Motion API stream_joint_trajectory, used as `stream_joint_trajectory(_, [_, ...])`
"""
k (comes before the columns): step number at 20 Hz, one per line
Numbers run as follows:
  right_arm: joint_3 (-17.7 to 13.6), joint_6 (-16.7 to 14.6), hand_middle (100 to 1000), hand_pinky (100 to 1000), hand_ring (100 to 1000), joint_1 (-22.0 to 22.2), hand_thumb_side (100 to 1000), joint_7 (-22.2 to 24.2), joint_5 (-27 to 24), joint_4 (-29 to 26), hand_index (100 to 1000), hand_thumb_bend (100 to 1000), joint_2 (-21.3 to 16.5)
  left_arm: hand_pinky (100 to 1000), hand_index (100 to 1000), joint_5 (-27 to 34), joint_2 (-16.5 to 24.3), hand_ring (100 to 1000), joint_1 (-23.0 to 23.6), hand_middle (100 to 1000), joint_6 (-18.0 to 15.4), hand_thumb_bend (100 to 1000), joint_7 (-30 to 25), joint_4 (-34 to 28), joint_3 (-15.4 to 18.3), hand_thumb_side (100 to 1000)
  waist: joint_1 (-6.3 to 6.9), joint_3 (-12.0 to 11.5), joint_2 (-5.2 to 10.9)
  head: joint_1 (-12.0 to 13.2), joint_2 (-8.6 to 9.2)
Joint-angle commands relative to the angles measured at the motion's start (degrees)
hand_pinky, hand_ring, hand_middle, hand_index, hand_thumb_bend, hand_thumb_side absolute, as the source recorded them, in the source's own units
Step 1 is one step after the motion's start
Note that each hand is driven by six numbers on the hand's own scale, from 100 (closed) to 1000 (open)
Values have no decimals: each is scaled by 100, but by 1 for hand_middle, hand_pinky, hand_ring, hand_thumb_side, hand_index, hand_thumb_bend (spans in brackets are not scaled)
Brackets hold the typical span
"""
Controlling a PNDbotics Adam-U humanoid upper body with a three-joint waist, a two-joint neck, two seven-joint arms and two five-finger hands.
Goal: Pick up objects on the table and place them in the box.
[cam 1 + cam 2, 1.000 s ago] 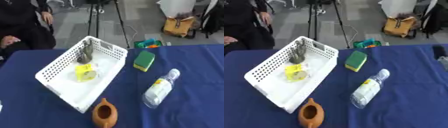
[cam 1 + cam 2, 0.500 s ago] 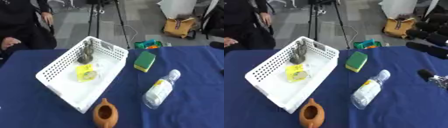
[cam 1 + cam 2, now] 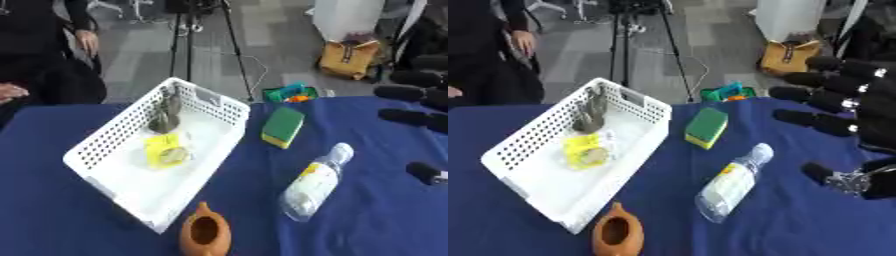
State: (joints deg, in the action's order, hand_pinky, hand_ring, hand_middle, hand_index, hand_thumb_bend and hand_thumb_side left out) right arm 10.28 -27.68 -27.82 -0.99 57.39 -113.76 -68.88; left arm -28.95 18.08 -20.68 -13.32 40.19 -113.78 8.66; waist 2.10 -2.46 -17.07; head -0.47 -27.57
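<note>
A white slotted basket [image 3: 114,176] lies askew on the blue table; inside it are a grey-green object [image 3: 165,116] and a yellow packet [image 3: 168,151]. A green and yellow sponge [image 3: 283,126] rests right of the basket. A clear plastic bottle [image 3: 315,180] lies on its side below the sponge. A brown clay pot [image 3: 206,232] stands at the front edge. My right hand [image 3: 857,113] comes in from the right, open, fingers spread toward the bottle and sponge, holding nothing. My left hand shows in neither view.
The blue table [image 3: 61,220] ends just behind the basket. Beyond it are a tripod [image 3: 203,30], a yellow bag [image 3: 350,57] on the floor and a green and orange item [image 3: 291,93] at the far edge. A seated person is at the far left.
My right hand has come further in from the right edge, its fingers now spread above the table near the bottle. The things on the table have not moved.
</note>
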Motion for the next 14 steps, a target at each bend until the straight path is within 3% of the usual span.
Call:
stream_joint_trajectory(1, [110, -74, 1000, 1000, 1000, -202, 720, 270, -67, -83, 1000, 278, -124, 762, 841, 34, 128, 816, -89, 872, -13, 100, -35, -81, -15, 1000, -28, -18, 85, -36, 47])
stream_joint_trajectory(6, [407, -103, 1000, 1000, 1000, -530, 704, 834, -110, -83, 1000, 290, 80, 761, 839, 57, 112, 816, -112, 871, -26, 100, -65, -81, -40, 1000, -34, -83, 86, -93, 26])
stream_joint_trajectory(9, [498, 1, 1000, 1000, 1000, -711, 710, 1205, -225, -83, 1000, 289, 240, 761, 838, 68, 97, 816, -123, 871, -31, 100, -79, -81, -48, 1000, -32, -97, 86, -94, 14])
stream_joint_trajectory(11, [523, 139, 1000, 1000, 1000, -822, 651, 1587, -223, -51, 1000, 357, 387, 761, 835, 76, 81, 816, -141, 871, -38, 100, -86, -81, -57, 1000, -37, -109, 77, -96, 29])
stream_joint_trajectory(14, [591, 228, 1000, 1000, 1000, -928, 665, 1994, -299, -33, 1000, 331, 509, 761, 834, 80, 74, 816, -146, 871, -39, 100, -87, -81, -57, 1000, -50, -120, 76, -78, 46])
